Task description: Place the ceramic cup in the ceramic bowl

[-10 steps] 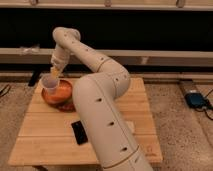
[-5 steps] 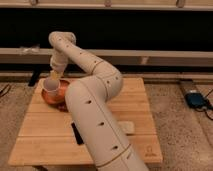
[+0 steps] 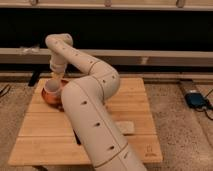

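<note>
The orange-brown ceramic bowl (image 3: 49, 98) stands on the left part of the wooden table (image 3: 45, 135). The white ceramic cup (image 3: 50, 88) sits upright inside the bowl, its rim above the bowl's rim. My gripper (image 3: 58, 78) is just above and to the right of the cup, at the end of the white arm (image 3: 85, 107) that curves across the middle of the view. Whether the gripper touches the cup does not show.
A black object (image 3: 76, 138) lies on the table, half hidden behind the arm. A flat pale object (image 3: 126, 128) lies at the table's right front. A blue device (image 3: 195, 99) sits on the floor at the right. A wall ledge runs behind the table.
The cup has come down a little into the bowl. The arm has come down a little.
</note>
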Action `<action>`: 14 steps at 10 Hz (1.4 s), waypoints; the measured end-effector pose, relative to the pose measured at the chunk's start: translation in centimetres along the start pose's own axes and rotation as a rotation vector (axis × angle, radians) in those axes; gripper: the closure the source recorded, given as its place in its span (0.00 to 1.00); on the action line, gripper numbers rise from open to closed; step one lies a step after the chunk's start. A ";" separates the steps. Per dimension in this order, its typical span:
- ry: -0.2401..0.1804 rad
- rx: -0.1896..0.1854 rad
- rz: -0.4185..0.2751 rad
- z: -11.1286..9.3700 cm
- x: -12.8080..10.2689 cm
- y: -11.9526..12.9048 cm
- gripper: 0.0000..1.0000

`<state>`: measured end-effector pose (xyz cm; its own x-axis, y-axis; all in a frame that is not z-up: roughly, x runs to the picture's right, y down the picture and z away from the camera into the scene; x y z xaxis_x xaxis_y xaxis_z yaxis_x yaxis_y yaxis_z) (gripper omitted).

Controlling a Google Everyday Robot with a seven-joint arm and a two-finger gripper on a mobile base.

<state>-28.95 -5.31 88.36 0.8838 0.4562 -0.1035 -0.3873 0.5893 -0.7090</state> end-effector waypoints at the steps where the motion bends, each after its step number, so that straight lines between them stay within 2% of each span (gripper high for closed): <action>1: 0.038 0.018 0.004 0.5 0.0 0.0 0.51; 3: 0.064 0.030 0.004 0.8 0.0 0.0 0.34; 4: 0.083 0.035 0.008 0.9 0.4 -0.1 0.31; 10: 0.109 0.059 0.010 1.2 0.4 0.1 0.31; 14: 0.075 0.088 0.020 0.2 0.1 -0.3 0.31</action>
<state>-28.79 -5.36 88.70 0.8915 0.4195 -0.1712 -0.4237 0.6383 -0.6427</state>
